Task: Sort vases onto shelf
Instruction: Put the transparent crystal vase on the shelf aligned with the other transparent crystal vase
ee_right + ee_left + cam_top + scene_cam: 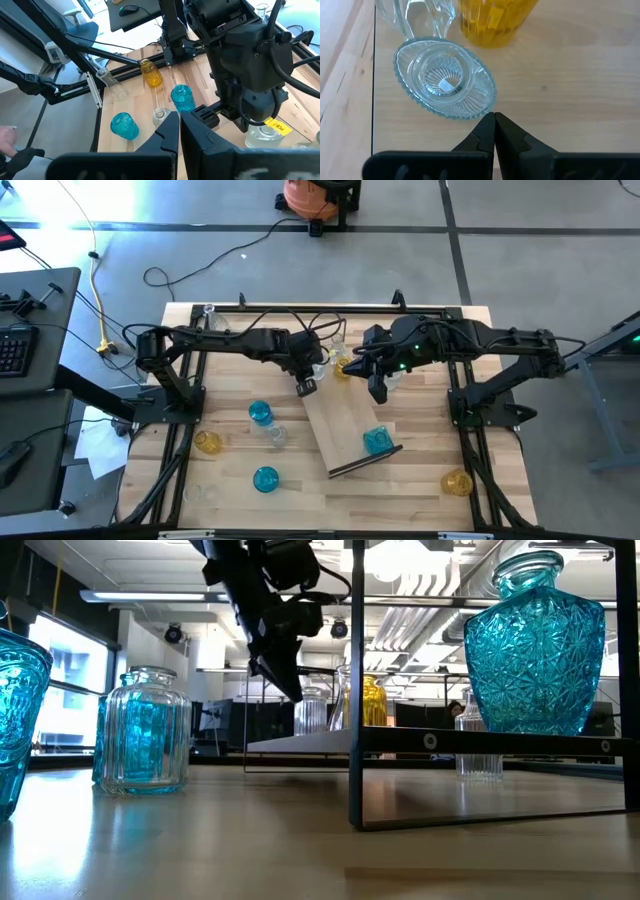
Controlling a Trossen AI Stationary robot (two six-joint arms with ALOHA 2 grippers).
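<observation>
Several vases are scattered over the bench (430, 510) and only a few are on the shelf (340, 425) so far. In the high view the shelf lies slanted through the middle of the frame, its long axis running from upper left to lower right, with a dark rim at the lower end. A cut-glass blue vase (377, 441) stands upright on it near that lower end, and an amber vase (345, 367) plus some clear ones sit at the upper end, right under the arms.

Left pincer (307, 387) hangs over the upper end of the shelf, fingers pressed together and holding nothing. Its wrist view looks straight down the mouth of a clear ribbed vase (445, 82), so that one stands neck up, right next to the amber one. Right pincer (378, 390) is just across from it, also pinched shut and empty.

Loose ones on the bench: two blue (260, 414) and (266, 478) at lower left, a yellow one (207, 443) further left, another yellow (456, 482) at lower right. All look upright.

My guess on handling: glass, so rigid, slick and chippable, probably light. I'd grab around the narrow neck below the flared lip, or straddle the body, and set them down gently.
</observation>
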